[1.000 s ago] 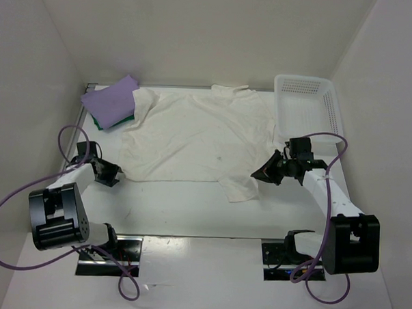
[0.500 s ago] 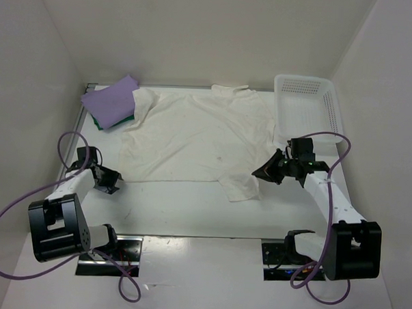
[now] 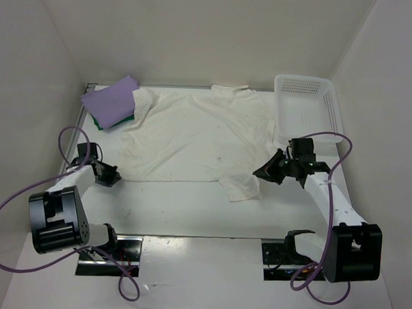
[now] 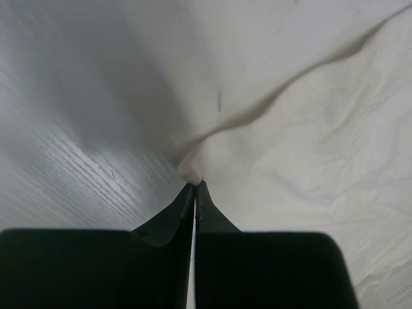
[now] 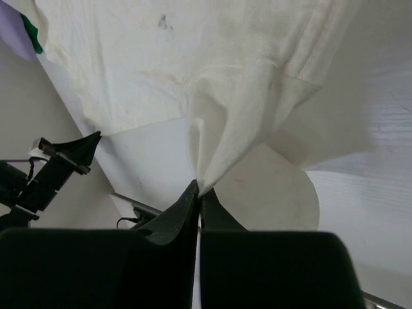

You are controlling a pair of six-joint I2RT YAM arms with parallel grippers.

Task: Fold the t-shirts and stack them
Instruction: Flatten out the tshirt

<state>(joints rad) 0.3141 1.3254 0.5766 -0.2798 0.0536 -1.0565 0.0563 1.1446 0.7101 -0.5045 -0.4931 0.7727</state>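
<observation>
Where white walls [image 3: 197, 38] enclose it, the table [image 3: 183, 208] (woodgrain) bears a cream t-shirt [image 3: 193, 137]

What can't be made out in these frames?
- Green shirt: top view, almost all of it lies under the lavender shirt, so its folds are unreadable.
- Left gripper: left wrist view, shut on the cream shirt. How much cloth is pinched is hidden inside the grip.
- Right gripper: right wrist view, same.

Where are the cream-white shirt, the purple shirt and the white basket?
cream-white shirt [image 3: 193, 137]: top view, middle of its spread body.
purple shirt [image 3: 112, 101]: top view, centre of its folded top face.
white basket [image 3: 302, 79]: top view, far rim.
</observation>
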